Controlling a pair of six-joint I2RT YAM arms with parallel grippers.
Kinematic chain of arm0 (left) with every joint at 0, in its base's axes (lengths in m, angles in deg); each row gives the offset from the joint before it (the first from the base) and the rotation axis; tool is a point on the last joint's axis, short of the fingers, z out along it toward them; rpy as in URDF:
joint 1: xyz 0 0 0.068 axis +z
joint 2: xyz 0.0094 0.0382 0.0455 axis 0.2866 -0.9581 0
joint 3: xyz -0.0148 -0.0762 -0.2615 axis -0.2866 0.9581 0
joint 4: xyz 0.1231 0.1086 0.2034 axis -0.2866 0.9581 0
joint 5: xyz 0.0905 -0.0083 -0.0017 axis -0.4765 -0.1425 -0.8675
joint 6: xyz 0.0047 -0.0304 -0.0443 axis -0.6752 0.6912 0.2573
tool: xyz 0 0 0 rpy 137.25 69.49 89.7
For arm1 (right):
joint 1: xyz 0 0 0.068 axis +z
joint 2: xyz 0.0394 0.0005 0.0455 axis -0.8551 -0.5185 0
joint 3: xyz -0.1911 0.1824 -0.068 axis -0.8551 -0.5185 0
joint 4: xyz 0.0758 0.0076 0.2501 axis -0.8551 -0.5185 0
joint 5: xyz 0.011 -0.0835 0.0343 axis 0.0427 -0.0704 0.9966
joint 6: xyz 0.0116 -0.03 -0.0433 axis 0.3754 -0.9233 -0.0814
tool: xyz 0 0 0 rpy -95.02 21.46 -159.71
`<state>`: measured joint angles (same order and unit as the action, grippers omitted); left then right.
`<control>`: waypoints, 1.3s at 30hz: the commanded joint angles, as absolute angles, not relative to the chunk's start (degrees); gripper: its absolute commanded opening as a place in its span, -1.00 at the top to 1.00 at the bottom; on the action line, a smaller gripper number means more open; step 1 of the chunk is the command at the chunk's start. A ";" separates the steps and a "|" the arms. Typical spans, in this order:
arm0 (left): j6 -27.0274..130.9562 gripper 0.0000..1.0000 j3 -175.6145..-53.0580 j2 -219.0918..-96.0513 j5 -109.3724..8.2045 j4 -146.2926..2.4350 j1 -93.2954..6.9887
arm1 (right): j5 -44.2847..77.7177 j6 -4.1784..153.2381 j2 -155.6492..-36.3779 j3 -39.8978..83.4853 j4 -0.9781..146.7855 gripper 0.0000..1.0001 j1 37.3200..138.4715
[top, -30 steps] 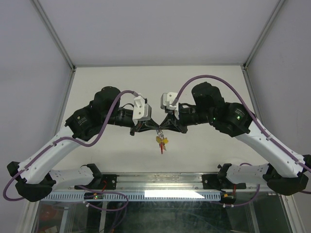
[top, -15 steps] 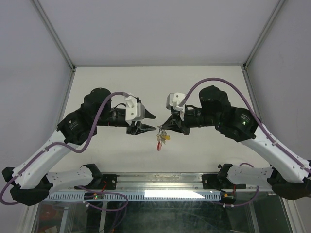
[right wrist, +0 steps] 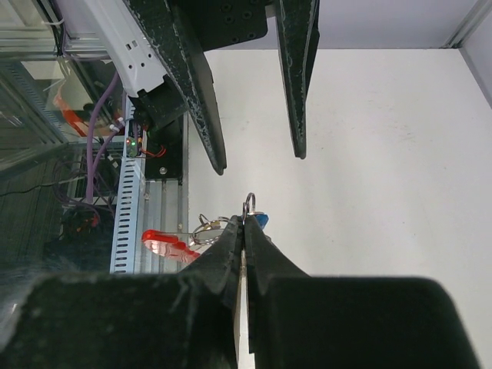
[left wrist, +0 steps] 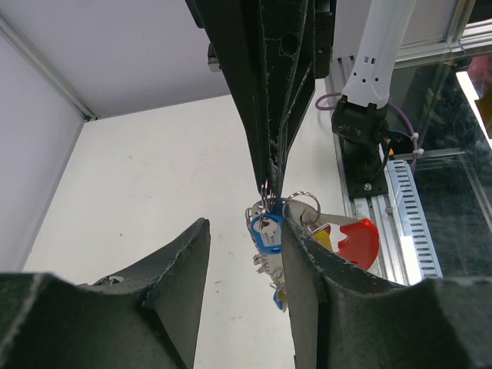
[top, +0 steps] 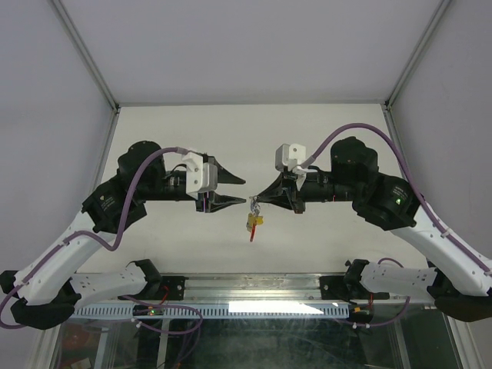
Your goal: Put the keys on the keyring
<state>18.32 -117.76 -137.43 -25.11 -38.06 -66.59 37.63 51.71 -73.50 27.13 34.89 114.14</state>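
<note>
My right gripper (top: 254, 201) is shut on the keyring (right wrist: 249, 203), a thin silvery loop that sticks out just past its tips (right wrist: 244, 220). The bunch of keys (top: 252, 222) hangs from it above the table: a blue head (left wrist: 267, 231), a yellow one and a red piece (left wrist: 360, 240), with a second wire ring (right wrist: 211, 227) beside them. My left gripper (top: 240, 191) stands open just to the left of the bunch, holding nothing. In the left wrist view its right finger (left wrist: 307, 269) is close beside the keys, and the right gripper (left wrist: 266, 178) comes down from above.
The pale table (top: 254, 131) lies below, boxed in by white walls with metal corner posts. A metal rail (top: 254, 292) with both arm bases runs along the near edge. The right arm's base (left wrist: 361, 146) shows behind the keys.
The two grippers met at the keyring a second ago. Since then my left gripper has opened and drawn back to the left, and the right gripper keeps the ring with the keys dangling.
</note>
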 commanded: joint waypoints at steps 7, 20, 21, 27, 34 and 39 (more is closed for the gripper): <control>19.14 0.17 -117.58 -138.62 -20.86 -40.91 -67.08 | 39.64 52.86 -72.59 28.02 40.56 1.00 114.41; 19.39 0.42 -118.39 -139.73 -17.93 -41.17 -67.04 | 39.81 52.95 -72.48 28.24 40.95 1.00 114.40; 19.40 0.44 -118.37 -139.73 -17.84 -41.22 -67.04 | 39.83 52.95 -72.43 28.25 41.02 1.00 114.40; 19.42 0.68 -118.10 -139.68 -17.76 -41.17 -67.03 | 40.00 53.04 -72.49 28.42 41.37 1.00 114.40; 19.12 1.00 -118.10 -139.48 -18.65 -41.17 -67.07 | 40.05 53.58 -71.99 27.98 42.25 1.00 114.40; 19.12 1.00 -118.06 -139.14 -19.01 -41.18 -67.06 | 39.59 54.63 -70.57 26.35 44.87 1.00 114.42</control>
